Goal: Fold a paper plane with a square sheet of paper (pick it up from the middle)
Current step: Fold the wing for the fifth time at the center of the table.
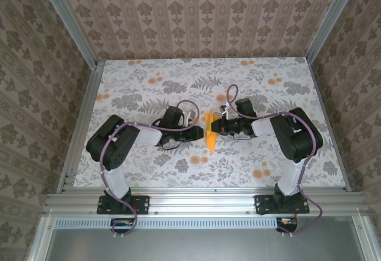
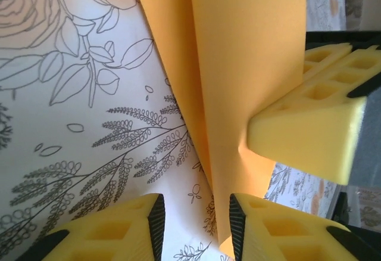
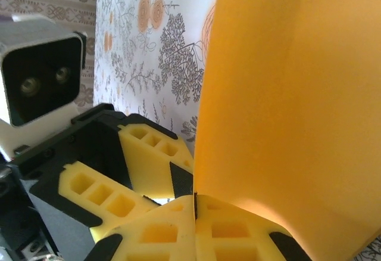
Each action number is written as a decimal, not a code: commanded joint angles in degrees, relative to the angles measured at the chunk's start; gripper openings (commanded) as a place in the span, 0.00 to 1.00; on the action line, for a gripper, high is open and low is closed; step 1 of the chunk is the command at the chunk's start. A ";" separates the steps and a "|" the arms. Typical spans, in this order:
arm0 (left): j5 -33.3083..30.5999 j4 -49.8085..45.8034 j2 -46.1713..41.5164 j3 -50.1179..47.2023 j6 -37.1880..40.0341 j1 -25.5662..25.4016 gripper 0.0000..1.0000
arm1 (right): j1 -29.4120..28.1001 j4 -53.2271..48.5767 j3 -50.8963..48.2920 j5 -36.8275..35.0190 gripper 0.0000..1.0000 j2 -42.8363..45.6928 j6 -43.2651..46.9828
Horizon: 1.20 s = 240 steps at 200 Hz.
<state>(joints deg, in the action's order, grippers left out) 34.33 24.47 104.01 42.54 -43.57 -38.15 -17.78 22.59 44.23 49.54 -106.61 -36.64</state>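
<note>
Slip risk: the right gripper (image 3: pixel 195 210) pinches the paper sheet (image 2: pixel 238 64) at 1 narrow strip along its lower edge. A tug from the other arm could likely pull the thin sheet out of the pads.
Crush risk: the left gripper (image 2: pixel 193 228) has the sheet's edge just beside its 3 o'clock finger. If it closes off the crease, it could add a stray fold or crumple the point.
Tear risk: if the 2 arms draw apart toward 9 and 3 o'clock while both clamp, the paper between them may rip or its centre crease may open.
Right jaws: closed fully, pad to pad, with the sheet gripped between them and rising toward 12 o'clock in the right wrist view.
Left jaws: a narrow gap, with the table (image 1: pixel 137 82) visible through it. The sheet runs into the gap against 1 finger but is not clamped.
Paper place: held on edge off the printed table top, at its centre in the top view, between the grippers. The left gripper is at 9 o'clock of it, the right at 3 o'clock, and its narrow tip points to 6 o'clock.
</note>
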 commanded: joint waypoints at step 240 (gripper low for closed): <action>-18.62 -0.57 -2.82 -2.48 11.57 -5.31 0.10 | -0.87 7.62 0.10 -11.27 0.09 0.68 -24.43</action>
<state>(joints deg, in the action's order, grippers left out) 19.59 27.77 102.28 39.20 -37.10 -42.48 -18.41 33.28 43.33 39.27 -105.71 -62.15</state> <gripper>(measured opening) 0.129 0.081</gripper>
